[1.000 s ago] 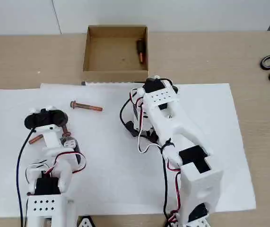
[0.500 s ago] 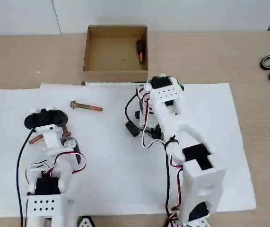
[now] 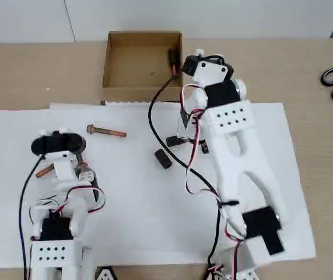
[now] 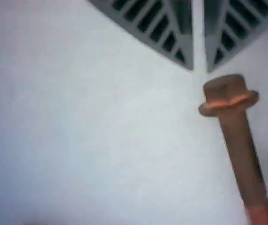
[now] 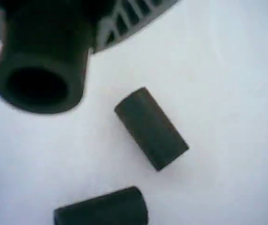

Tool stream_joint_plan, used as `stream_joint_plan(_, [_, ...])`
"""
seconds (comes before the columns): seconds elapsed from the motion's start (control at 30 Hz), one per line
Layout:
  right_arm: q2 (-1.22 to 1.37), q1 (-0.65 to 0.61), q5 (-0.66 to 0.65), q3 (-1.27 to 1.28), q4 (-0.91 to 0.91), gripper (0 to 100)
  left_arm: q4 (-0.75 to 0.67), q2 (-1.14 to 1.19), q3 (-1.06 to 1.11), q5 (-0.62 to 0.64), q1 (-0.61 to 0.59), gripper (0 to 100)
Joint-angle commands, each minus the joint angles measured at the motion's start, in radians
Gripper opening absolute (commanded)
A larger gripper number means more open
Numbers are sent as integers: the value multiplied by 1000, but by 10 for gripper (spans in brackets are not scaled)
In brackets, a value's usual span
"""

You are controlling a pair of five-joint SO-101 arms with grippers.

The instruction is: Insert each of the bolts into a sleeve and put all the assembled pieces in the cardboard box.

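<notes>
A wood table [image 3: 306, 58] holds white paper [image 3: 131, 198]. The box [image 3: 143, 93] sits top middle, one done piece [image 3: 172, 63] inside by its right wall. The left claw [image 4: 198, 65] is almost closed and empty, its tips by the head of a bolt [image 4: 237, 136]. The right claw [image 5: 54, 14] grips a sleeve [image 5: 40, 75]. A loose sleeve [image 3: 163, 158] lies mid-frame; another bolt [image 3: 106, 131] lies upper left.

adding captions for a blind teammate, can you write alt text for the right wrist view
The right gripper holds a black sleeve over white paper, the sleeve's hollow end facing the camera. Two more sleeves lie apart on the paper: a whole sleeve and a cropped sleeve partly out of frame.
</notes>
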State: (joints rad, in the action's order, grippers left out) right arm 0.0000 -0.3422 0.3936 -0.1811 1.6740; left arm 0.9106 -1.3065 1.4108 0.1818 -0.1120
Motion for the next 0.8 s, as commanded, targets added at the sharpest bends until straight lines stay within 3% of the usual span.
stream_joint_plan(0.0, [-150, 33, -15, 77, 2, 3, 160, 8, -274, -15, 5, 5])
stream_joint_plan(0.1, [-217, 56, -15, 183, 1, 3, 227, 95, -453, -23, 5, 5])
stream_joint_plan(0.37, [-389, 209, -14, 394, -1, 3, 460, 540, -914, -215, -58, 5])
stream_joint_plan(0.57, [-515, 317, -15, 537, -1, 3, 694, 830, -1150, -603, -141, 5])
stream_joint_plan(0.77, [-615, 367, -15, 652, -5, 3, 830, 1005, -1273, -853, -140, 5])
